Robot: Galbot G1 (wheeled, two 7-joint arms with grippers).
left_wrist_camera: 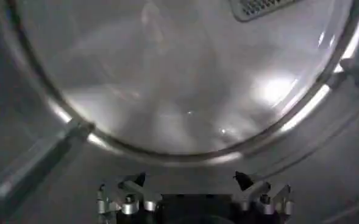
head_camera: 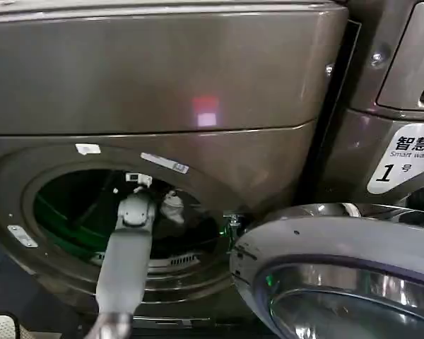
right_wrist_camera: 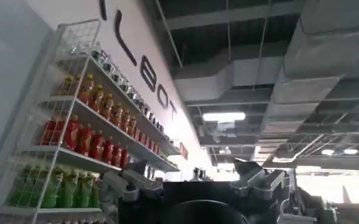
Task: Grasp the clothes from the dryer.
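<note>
Dryer point(head_camera: 162, 78) takes up left and centre of head view, its open door point(head_camera: 339, 275) at lower right. Left arm reaches through the porthole; left claw point(left_wrist_camera: 191, 182) spread wide facing the drum wall, holding nothing. A white piece of clothing visible in the drum beside the left claw. Risk: closing on air or scraping the drum. Right claw point(right_wrist_camera: 194, 176) wide, parked, facing the ceiling.

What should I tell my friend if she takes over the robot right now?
Left gripper: open, empty, reached through the porthole into the dryer, facing the bare drum.
Right gripper: open, empty, parked away from the machine, pointing at a shelf of bottles.
Dryer door: swung open at the right.
Done: door open, left arm inside.
Left: a white piece of clothing can be made out in the drum beside the left gripper; grasp it, pull it out.
</note>
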